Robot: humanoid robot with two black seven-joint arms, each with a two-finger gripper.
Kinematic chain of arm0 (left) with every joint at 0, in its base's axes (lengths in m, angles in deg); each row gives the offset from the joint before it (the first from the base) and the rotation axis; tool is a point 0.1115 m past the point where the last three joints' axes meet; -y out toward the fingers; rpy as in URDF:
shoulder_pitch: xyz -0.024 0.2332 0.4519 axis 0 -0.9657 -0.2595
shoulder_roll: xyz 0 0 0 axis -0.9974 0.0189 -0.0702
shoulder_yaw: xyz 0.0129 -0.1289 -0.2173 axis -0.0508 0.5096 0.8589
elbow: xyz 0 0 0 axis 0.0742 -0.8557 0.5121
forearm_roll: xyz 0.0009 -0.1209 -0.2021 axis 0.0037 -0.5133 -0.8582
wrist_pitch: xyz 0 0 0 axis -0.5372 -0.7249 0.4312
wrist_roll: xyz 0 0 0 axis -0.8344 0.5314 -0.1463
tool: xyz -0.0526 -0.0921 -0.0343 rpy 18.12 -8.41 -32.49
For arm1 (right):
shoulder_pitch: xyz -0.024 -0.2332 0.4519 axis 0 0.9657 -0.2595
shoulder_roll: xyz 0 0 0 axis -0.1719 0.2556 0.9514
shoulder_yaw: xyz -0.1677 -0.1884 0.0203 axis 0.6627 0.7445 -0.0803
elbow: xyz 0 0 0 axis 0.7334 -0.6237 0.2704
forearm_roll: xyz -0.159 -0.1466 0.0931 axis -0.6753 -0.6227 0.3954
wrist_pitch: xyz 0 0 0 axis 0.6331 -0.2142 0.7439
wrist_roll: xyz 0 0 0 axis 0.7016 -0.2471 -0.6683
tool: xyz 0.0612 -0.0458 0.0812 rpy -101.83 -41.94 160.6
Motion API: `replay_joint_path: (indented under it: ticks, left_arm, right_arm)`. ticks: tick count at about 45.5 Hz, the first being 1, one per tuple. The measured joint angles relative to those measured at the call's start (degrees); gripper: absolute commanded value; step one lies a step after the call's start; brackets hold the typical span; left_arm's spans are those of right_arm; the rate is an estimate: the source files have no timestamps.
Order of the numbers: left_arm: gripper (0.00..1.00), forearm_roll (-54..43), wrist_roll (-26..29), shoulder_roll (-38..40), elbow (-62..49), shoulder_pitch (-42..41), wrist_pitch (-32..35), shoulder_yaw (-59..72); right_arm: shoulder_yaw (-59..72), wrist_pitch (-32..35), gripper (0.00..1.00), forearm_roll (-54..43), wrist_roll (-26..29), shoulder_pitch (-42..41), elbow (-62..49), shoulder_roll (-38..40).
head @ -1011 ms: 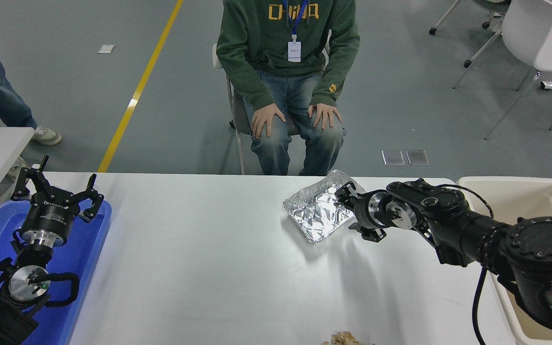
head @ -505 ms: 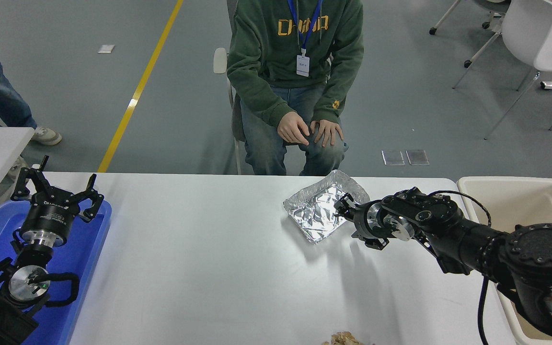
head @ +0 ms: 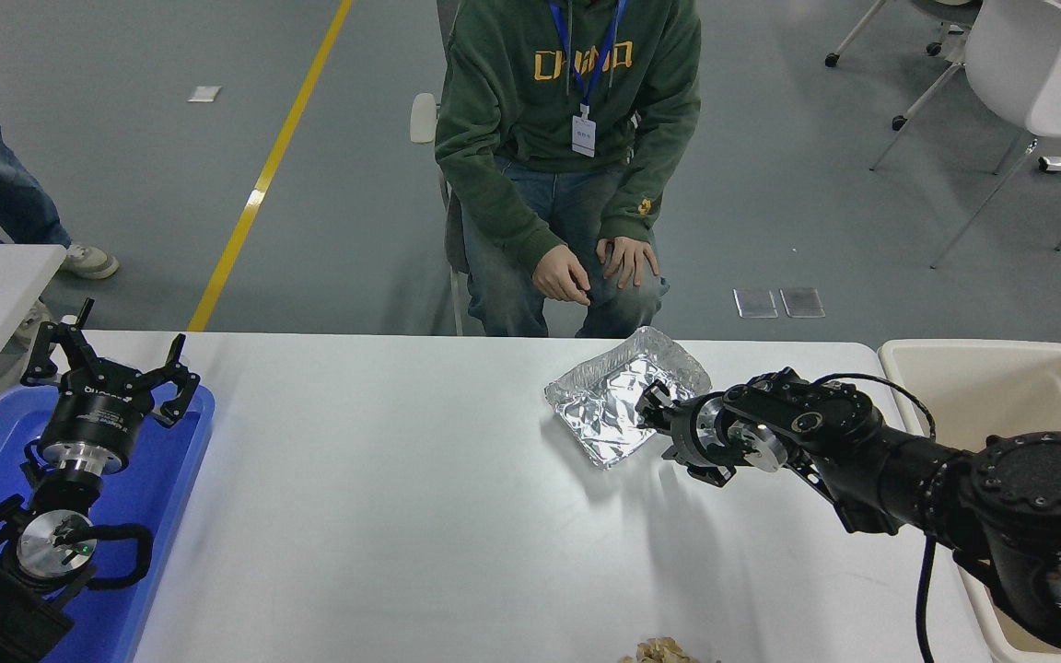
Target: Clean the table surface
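right gripper (head: 658,425): fingers in view at the foil tray, can't tell if they're closing
foil tray (head: 621,394): near-right rim hidden behind gripper
crumpled scrap (head: 664,652): cut off at bottom edge
beige bin (head: 1000,387): arm covers most

One foil tray (head: 627,396), one blue tray (head: 157,497), one bin (head: 1000,387) (beige), two people (head: 567,138).

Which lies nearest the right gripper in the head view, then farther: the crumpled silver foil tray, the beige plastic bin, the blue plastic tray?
1. Crumpled silver foil tray, at the right gripper.
2. Beige plastic bin, right edge.
3. Blue plastic tray, far left.
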Motion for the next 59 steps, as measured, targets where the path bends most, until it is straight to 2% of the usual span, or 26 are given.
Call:
replay_joint_path:
  ticks: [3,59]
  left_arm:
    - [1.00,0.00,0.00,0.00,0.00,0.00,0.00,0.00]
    - [1.00,0.00,0.01,0.00,0.00,0.00,0.00,0.00]
  right_arm:
    - [-0.02,-0.04,0.00,-0.31,-0.08,0.00,0.25,0.00]
    - [-0.58,0.68,0.00,-2.47,-0.56,-3.75,3.58,0.00]
